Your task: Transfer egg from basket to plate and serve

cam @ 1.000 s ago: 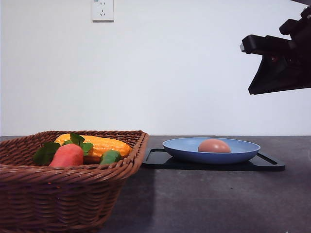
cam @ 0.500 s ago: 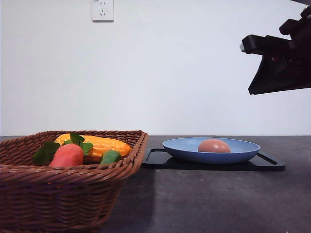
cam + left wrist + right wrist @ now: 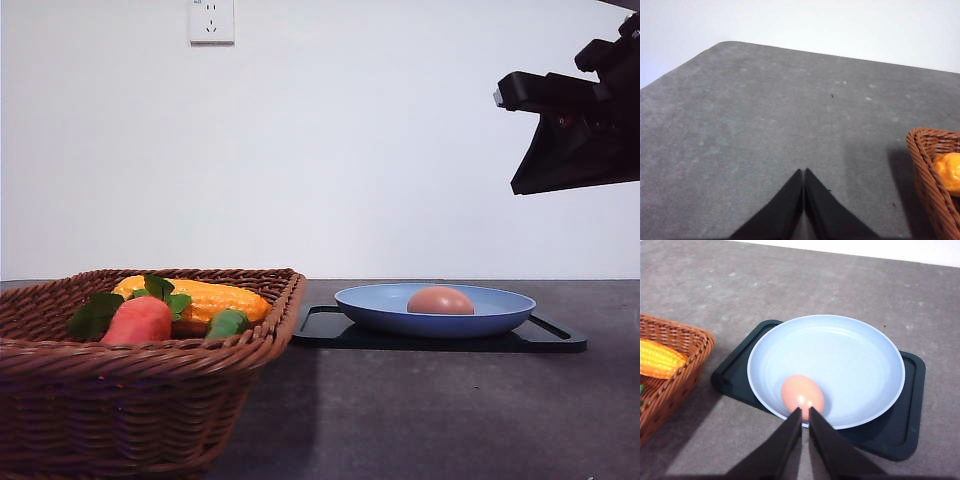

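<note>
While the egg (image 3: 440,300) lies in the plate (image 3: 385,308) beside the basket (image 3: 140,400), our left gripper (image 3: 804,172) and right gripper (image 3: 804,411) hang pinched together, empty

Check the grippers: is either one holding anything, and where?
Nothing held. Left gripper and right gripper are shut empty; the egg lies on the plate.
</note>
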`<state>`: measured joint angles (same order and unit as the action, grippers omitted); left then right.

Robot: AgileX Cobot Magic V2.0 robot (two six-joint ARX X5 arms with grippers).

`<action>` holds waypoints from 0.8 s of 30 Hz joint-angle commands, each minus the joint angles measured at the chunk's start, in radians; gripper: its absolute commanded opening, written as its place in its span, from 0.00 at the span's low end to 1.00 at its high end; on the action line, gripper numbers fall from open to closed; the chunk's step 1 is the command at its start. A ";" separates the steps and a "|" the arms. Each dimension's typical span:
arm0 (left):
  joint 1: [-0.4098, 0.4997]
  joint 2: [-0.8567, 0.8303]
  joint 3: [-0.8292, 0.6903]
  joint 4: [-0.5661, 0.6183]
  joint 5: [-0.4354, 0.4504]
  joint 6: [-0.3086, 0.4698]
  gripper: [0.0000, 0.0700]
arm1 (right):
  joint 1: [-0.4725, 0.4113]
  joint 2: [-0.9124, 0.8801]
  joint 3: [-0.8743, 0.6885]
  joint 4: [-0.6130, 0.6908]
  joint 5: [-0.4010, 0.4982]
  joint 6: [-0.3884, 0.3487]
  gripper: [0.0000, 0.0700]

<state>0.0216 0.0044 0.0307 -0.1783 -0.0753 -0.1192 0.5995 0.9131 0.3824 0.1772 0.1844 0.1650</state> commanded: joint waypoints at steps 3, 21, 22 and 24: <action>0.002 -0.002 -0.027 -0.007 0.003 -0.002 0.00 | 0.006 0.007 0.007 0.007 0.005 -0.015 0.00; 0.002 -0.002 -0.027 -0.007 0.003 -0.002 0.00 | -0.303 -0.599 -0.181 -0.029 -0.055 -0.233 0.00; 0.002 -0.002 -0.027 -0.007 0.003 -0.002 0.00 | -0.330 -0.634 -0.204 -0.029 -0.085 -0.233 0.00; 0.002 -0.002 -0.027 -0.007 0.003 -0.002 0.00 | -0.385 -0.710 -0.257 -0.029 -0.160 -0.233 0.00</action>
<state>0.0216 0.0044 0.0307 -0.1783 -0.0753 -0.1196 0.2279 0.2235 0.1440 0.1455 0.0561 -0.0563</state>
